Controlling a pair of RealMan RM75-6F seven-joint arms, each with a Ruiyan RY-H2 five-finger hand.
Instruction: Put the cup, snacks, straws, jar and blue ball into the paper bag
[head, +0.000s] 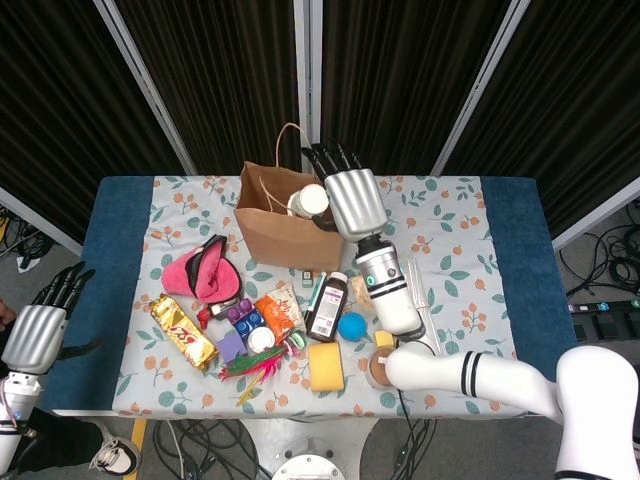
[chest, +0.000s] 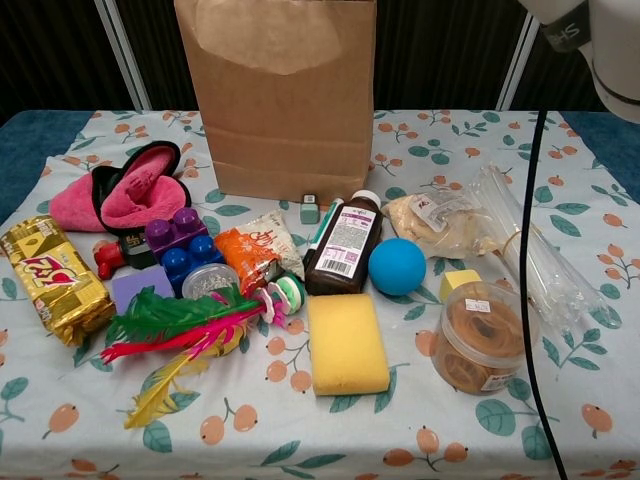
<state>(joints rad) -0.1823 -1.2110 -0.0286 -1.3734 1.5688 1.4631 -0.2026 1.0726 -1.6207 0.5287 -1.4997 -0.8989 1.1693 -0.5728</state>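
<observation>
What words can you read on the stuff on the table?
Gold snack bar: red lettering with a heart, too stylised to read for sure.
Brown bottle: printed label, too small to read.
Jar: small white sticker, unreadable.
Clear snack bag: white label, blurred.
Orange snack packet: print too small to read.
Paper bag: no writing visible.

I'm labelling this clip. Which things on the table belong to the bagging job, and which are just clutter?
Job: paper bag, cup at the bag's mouth, blue ball, straws, jar, snacks.

Clutter: yellow sponge, brown bottle, pink pouch, feathers, purple block.
</observation>
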